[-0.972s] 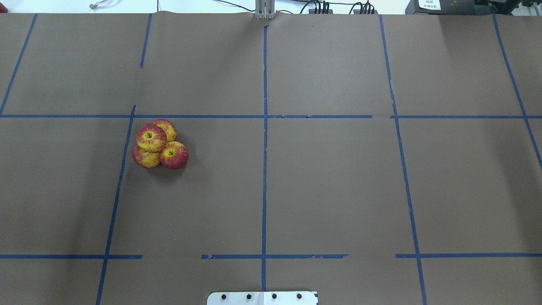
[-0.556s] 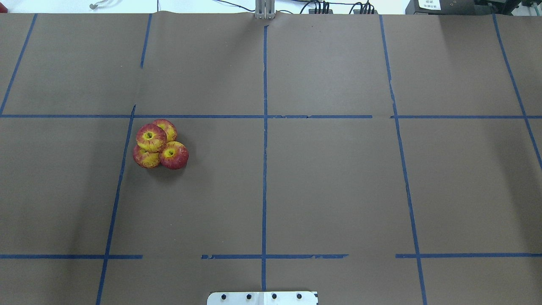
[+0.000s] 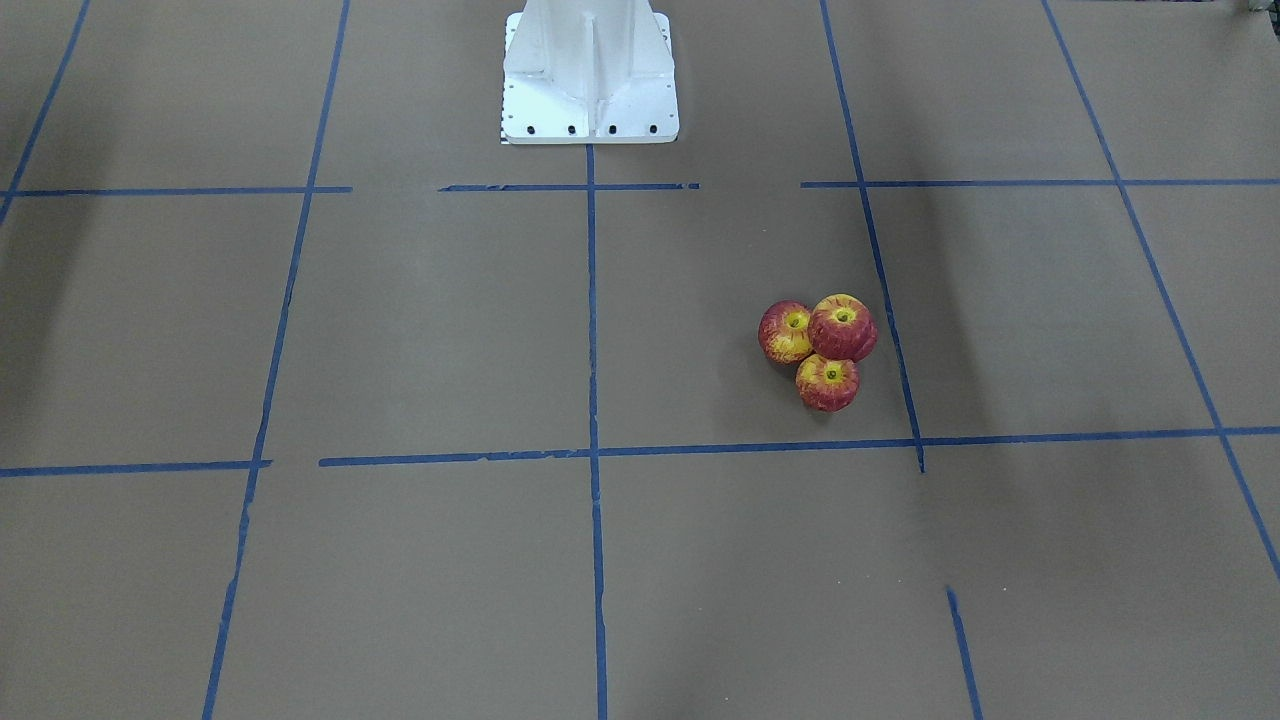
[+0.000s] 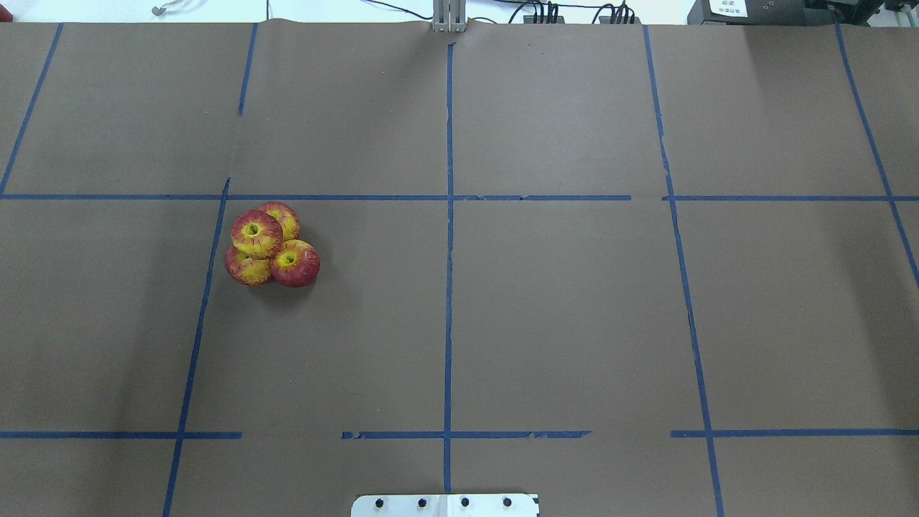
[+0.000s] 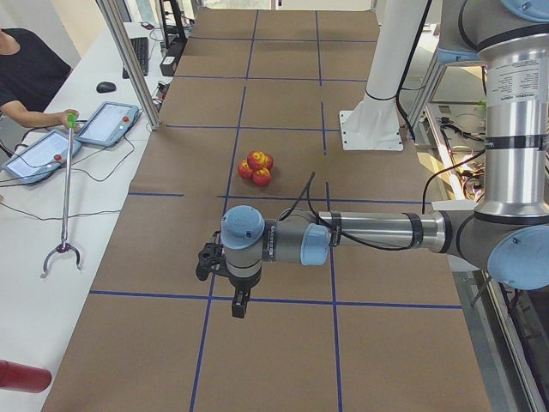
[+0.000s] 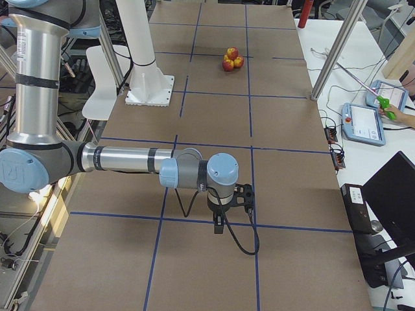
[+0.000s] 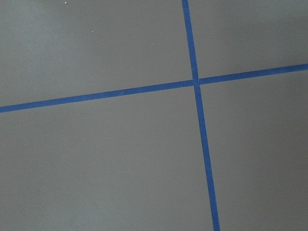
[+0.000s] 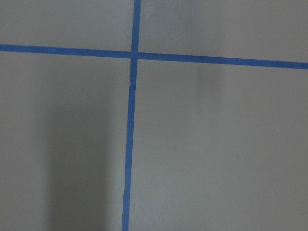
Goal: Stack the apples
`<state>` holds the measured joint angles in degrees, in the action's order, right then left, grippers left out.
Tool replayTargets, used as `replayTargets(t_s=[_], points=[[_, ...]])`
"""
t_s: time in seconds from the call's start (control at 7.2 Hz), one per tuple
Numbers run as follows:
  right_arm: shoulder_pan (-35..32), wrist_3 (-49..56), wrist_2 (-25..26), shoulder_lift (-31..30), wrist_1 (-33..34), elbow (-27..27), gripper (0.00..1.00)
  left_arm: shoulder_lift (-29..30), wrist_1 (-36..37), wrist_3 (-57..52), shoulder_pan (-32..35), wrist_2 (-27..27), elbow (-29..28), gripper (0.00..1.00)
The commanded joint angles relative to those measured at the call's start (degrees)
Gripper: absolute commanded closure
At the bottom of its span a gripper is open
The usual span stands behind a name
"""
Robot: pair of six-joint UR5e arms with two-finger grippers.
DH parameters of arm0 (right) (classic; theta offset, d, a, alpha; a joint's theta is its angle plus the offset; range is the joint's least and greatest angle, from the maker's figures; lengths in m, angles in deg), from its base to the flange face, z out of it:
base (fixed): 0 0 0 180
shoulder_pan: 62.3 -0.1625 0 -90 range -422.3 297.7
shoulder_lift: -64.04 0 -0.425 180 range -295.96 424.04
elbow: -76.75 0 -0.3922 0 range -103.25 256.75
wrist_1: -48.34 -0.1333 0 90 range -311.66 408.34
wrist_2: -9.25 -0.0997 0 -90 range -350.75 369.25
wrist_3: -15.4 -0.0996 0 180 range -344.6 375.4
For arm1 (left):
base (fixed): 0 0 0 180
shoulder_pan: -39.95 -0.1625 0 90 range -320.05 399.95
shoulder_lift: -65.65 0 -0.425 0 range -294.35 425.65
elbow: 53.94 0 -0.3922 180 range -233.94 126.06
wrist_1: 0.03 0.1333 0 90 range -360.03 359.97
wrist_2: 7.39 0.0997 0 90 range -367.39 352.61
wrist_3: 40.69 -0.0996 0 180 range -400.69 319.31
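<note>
The apples point(image 4: 269, 248) sit as one tight cluster on the bench point(image 4: 574, 323). They are well in from every edge, on the robot's left of its base point(image 3: 588, 70) and about halfway between the robot's edge and the operators' edge. Three touch each other on the surface. The top apple point(image 4: 256, 233) rests over the hollow between them, dimple up. Judging by this, the stack looks built and nothing seems left to add.

Both arms are well apart from it. The left gripper point(image 5: 238, 309) hangs over the bench toward its left end, and the right gripper point(image 6: 219, 227) hangs toward its right end. Only the side views show them, so I cannot tell how far the fingers are spread. Nothing is seen in or against either. Both wrist views show only bare surface and blue tape lines point(image 7: 196, 82).
</note>
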<state>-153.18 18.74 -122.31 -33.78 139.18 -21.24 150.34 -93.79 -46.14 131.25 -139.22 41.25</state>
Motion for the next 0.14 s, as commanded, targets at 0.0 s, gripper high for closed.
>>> replayTargets(t_s=[0.0], points=[[0.0,0.0,0.1,0.0,0.0,0.0,0.00,0.5,1.6,-0.1,-0.1,0.0,-0.7,0.00]])
